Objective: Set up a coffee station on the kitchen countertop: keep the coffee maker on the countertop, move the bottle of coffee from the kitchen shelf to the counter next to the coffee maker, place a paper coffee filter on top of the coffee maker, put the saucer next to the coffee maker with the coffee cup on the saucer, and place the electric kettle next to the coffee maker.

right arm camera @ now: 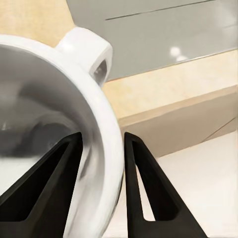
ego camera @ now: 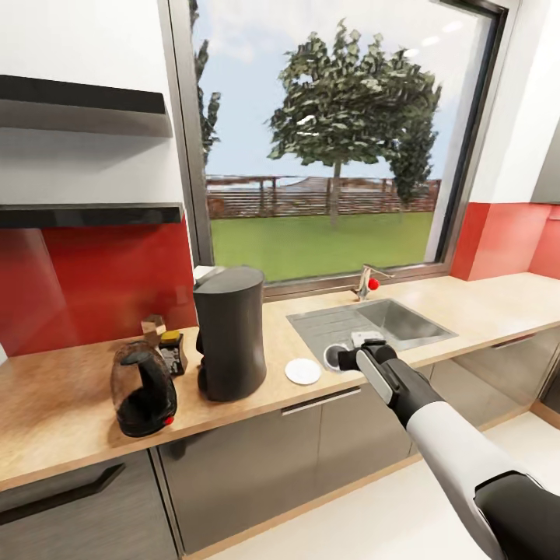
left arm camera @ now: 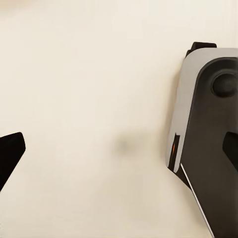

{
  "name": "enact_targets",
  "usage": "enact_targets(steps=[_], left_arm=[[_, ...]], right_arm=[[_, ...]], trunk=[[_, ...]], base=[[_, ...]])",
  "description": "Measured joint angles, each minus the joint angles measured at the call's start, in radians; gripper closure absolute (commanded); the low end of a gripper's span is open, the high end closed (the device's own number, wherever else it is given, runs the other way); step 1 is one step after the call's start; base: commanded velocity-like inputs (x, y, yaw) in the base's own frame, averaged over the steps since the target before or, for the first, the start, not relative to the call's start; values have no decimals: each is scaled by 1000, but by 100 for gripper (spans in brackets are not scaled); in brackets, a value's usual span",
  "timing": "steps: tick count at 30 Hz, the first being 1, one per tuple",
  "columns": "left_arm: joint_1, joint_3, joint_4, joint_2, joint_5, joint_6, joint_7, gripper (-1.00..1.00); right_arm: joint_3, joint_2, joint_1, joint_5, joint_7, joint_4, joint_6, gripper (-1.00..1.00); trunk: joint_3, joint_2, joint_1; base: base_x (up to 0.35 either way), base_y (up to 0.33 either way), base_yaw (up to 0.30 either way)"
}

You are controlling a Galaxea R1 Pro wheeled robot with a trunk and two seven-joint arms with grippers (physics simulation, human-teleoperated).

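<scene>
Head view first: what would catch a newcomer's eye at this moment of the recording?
The right gripper holds a white coffee cup by its rim over the counter's front edge, just right of the white saucer; the right wrist view shows one finger inside the cup and one outside. Left of the saucer stands the tall dark coffee maker, with the dark electric kettle further left and the bottle of coffee between them, behind.

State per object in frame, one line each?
White coffee cup: held, rim between the right tool's fingers, by the sink.
White round saucer: flat on the wooden countertop, bare.
Dark coffee maker: upright.
Dark electric kettle: upright.
Coffee bottle: upright behind the kettle.
Left tool: fingers apart over floor.
</scene>
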Motion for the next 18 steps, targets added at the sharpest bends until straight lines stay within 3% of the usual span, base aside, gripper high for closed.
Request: enact_targets(steps=[7,18], left_arm=[[0,0,0,-1,1,0,2,-100],[0,0,0,-1,3,0,5,-100]], right_arm=[[-2,0,0,-1,1,8,8,100],[-2,0,0,0,1,13,8,100]], trunk=[[-5,0,0],[-17,0,0]], base=[[7,0,145],[101,70,181]])
